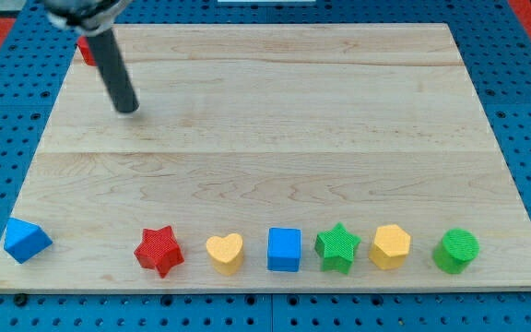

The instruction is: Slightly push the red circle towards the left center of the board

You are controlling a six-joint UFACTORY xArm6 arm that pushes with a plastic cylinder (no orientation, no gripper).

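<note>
One red circle [86,50], orientation hidden, behind rod above my tip [128,108].

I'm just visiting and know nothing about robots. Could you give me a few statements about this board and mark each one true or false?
1. My tip touches the red star. False: the star lies far off, in the row along the view's bottom.
2. A red block sits at the view's top left, partly hidden by the rod. True.
3. The blue cube lies between the yellow heart and the green star. True.
4. The green circle sits at the view's top. False: it ends the bottom row on the right.
</note>
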